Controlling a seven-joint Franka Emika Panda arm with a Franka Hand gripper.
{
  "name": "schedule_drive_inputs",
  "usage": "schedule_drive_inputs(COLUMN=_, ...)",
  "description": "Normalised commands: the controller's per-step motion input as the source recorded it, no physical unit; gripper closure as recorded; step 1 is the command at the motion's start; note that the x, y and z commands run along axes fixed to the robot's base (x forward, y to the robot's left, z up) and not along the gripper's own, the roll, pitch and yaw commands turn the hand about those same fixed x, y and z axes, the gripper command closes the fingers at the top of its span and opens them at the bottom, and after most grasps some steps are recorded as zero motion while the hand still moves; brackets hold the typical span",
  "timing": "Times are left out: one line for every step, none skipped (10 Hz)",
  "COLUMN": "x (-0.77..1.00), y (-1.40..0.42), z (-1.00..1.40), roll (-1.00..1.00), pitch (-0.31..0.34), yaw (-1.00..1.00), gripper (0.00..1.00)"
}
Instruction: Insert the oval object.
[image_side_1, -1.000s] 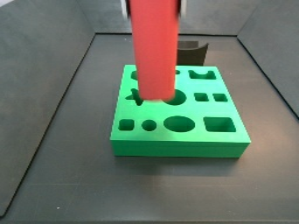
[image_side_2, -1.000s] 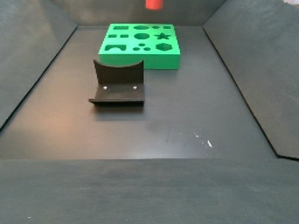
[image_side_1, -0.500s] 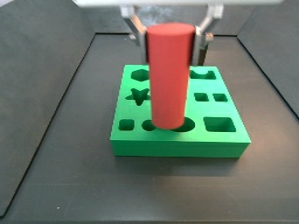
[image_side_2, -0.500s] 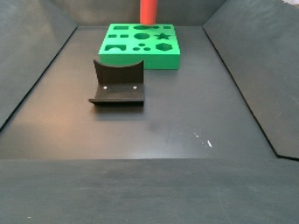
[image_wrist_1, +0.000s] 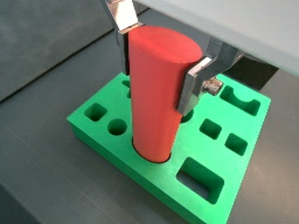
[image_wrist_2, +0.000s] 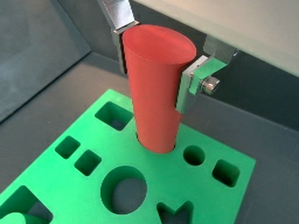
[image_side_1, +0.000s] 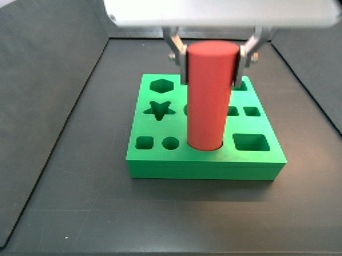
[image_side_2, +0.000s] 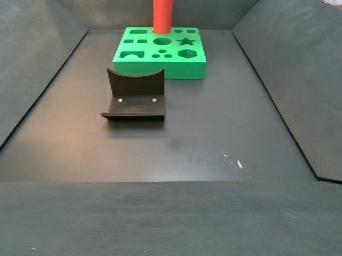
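In a side view the red oval object (image_side_1: 207, 95) is seen upright, its long axis vertical, its lower end entered in the oval hole of the green block (image_side_1: 206, 165). Its upper part is clamped by the gripper (image_side_1: 209, 55), a silver finger (image_wrist_1: 197, 80) pressed on each side. Bare dark floor (image_side_2: 201, 150) lies around the block, with the fixture (image_side_2: 135, 96) just beside it and dark walls enclosing the floor.

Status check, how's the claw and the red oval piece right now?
Claw shut on red oval piece, above green block. Piece upright, lower end at the oval slot. Nothing in the way.
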Motion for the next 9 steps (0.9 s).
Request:
schedule_drive_inputs(x=0.0, y=0.0, z=-0.31, roll=0.13, pitch=-0.044, yaw=0.0, gripper=1.0)
schedule_drive_inputs(x=-0.02, y=0.0, z=-0.29, roll=0.1, pitch=-0.053, yaw=0.0, gripper=1.0)
schedule_drive_inputs(x=0.0, y=0.0, z=-0.34, roll=0.12, pitch=-0.06, yaw=0.0, gripper=1.0)
schedule_drive_inputs(x=0.0, y=0.0, z=-0.33, roll=0.11, pitch=-0.033, yaw=0.0, gripper=1.0)
schedule_drive_inputs(x=0.0, y=0.0, z=-0.36, roll=0.12, pitch=-0.04, yaw=0.0, gripper=1.0)
schedule_drive_inputs(x=0.0, y=0.0, z=-0.46, roll=0.1, pitch=-0.071, yaw=0.0, gripper=1.0)
schedule_drive_inputs(x=0.0, y=-0.02, z=-0.26, roll=0.03, pitch=-0.016, yaw=0.0, gripper=1.0)
schedule_drive_inputs(x=0.0, y=0.0, z=0.0, roll=-0.01, pitch=0.0, yaw=0.0, gripper=1.0)
schedule_drive_inputs(x=0.0, y=0.0, z=0.0, roll=0.0, pitch=0.0, yaw=0.0, gripper=1.0)
